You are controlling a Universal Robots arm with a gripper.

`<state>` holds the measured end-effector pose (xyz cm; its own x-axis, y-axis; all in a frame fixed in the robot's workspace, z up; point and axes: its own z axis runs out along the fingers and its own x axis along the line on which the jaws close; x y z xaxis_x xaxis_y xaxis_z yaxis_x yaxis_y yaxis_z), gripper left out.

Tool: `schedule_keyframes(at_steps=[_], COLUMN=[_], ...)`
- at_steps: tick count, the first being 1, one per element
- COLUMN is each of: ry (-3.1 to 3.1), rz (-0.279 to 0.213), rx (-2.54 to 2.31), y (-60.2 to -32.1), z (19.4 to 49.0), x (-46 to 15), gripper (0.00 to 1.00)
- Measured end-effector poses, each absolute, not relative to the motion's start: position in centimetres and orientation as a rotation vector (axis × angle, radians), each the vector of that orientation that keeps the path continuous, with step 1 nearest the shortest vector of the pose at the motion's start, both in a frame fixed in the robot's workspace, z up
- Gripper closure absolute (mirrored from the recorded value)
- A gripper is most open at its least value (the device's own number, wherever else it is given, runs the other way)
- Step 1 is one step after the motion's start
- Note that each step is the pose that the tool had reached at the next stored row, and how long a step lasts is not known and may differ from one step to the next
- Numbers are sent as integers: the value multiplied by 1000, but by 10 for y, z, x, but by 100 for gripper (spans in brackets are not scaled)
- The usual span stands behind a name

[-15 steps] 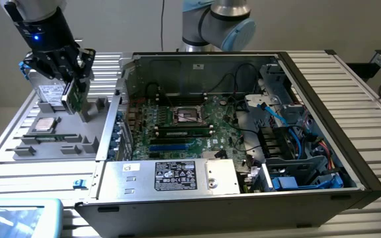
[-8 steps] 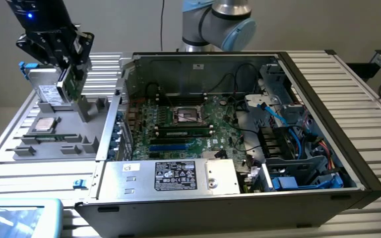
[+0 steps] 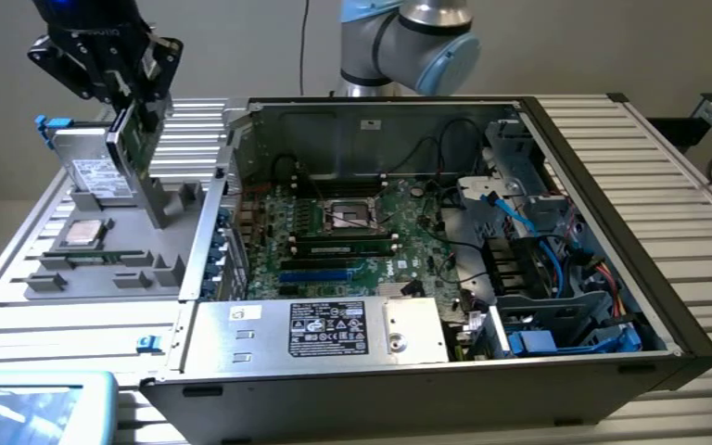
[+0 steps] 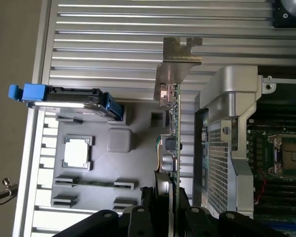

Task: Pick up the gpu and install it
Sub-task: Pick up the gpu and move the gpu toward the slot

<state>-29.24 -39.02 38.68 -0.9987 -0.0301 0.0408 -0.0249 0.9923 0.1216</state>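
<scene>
The gpu is a thin green card that hangs edge-on above the grey parts tray at the exterior view's left. Its long silver bracket reaches down towards the tray. My gripper is shut on the card's upper end. In the wrist view the gpu shows as a thin green edge with its silver bracket at the far end. There my gripper clamps it, with the black round cooler beside the fingers. Whether the bracket tip touches the tray I cannot tell.
The tray also holds a hard drive with blue tabs, a CPU and a memory stick. The open computer case with its motherboard and power supply lies at the exterior view's right.
</scene>
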Motion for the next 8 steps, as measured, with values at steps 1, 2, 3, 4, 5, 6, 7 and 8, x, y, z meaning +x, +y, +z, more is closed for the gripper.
schedule_keyframes(at_steps=[1, 2, 3, 4, 5, 6, 7, 8], ry=[-3089, -3087, -3086, -3086, -3086, -3086, -3086, -3086], rz=[-188, -188, -187, -188, -187, -187, -187, -187], rx=[42, 42, 42, 42, 42, 42, 42, 42], y=[-390, -390, -390, -390, -390, -390, -390, -390], z=[388, 388, 388, 389, 389, 389, 389, 390], x=[-289, -286, -282, -278, -274, -270, -266, -262], gripper=[71, 71, 71, 71, 71, 71, 71, 71])
